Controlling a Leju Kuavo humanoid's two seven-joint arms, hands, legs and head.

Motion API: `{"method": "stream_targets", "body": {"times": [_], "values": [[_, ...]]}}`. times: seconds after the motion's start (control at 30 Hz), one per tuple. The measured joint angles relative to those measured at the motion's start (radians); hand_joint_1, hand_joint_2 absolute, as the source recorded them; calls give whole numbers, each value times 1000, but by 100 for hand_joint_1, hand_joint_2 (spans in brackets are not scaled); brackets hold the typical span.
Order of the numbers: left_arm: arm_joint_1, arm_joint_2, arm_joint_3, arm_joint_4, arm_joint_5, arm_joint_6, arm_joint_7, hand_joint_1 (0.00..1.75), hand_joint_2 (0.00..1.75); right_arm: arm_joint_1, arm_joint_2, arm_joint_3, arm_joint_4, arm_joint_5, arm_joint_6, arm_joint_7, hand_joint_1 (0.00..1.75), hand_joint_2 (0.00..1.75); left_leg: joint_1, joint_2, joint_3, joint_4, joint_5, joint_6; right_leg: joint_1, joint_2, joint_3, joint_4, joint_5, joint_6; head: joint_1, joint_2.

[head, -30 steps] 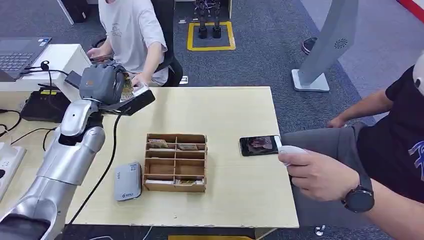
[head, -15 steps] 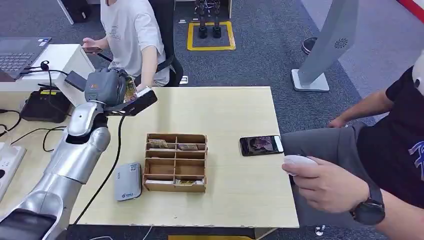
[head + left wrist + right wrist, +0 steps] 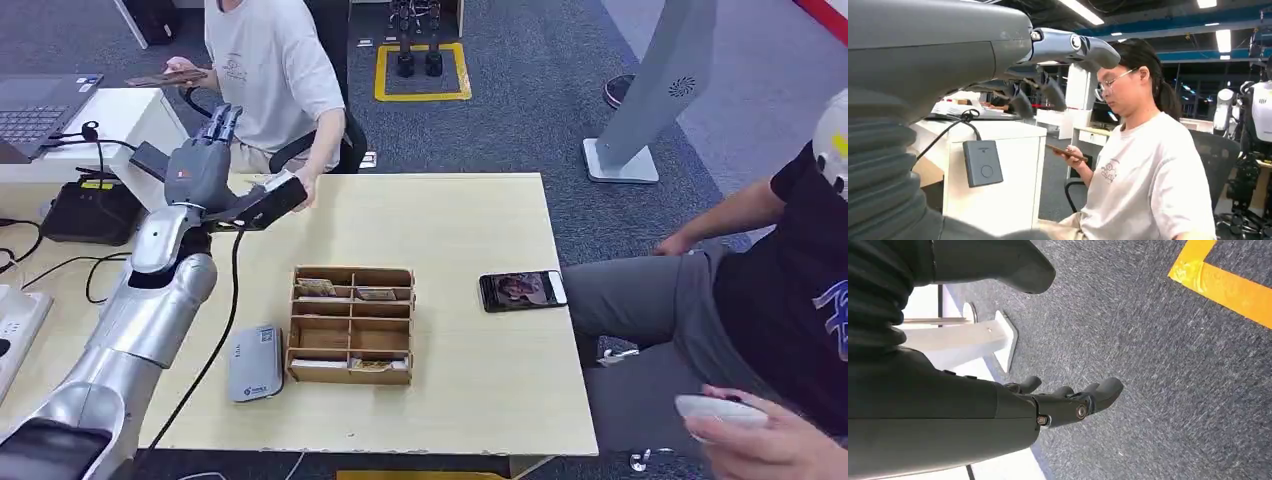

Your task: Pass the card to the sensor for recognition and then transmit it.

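The floor (image 3: pixel 520 120) is dark grey carpet. A yellow square (image 3: pixel 422 72) is marked on it, and a tall grey stand (image 3: pixel 655 90) rests on the carpet off to the right. The bench (image 3: pixel 470 220) in the middle has a light wood top. Next to it on the left is a white desk (image 3: pixel 130 115) with a laptop (image 3: pixel 40 105) on it. A person in a white shirt (image 3: pixel 270 70) sits on a black chair (image 3: pixel 335 60) behind the bench. In the left wrist view, long lights (image 3: pixel 1083 10) shine on a dark ceiling, and more white desks (image 3: pixel 1088 132) stand farther back.
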Motion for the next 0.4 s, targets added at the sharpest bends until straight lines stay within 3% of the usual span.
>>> {"method": "stream_targets", "body": {"times": [0.4], "values": [[15,15,33,3,27,38,-11,0,175,1,1,-2,0,1,0,2,0,175,0,0,0,0,0,0,0,0,0,0,0,0,0,0]]}}
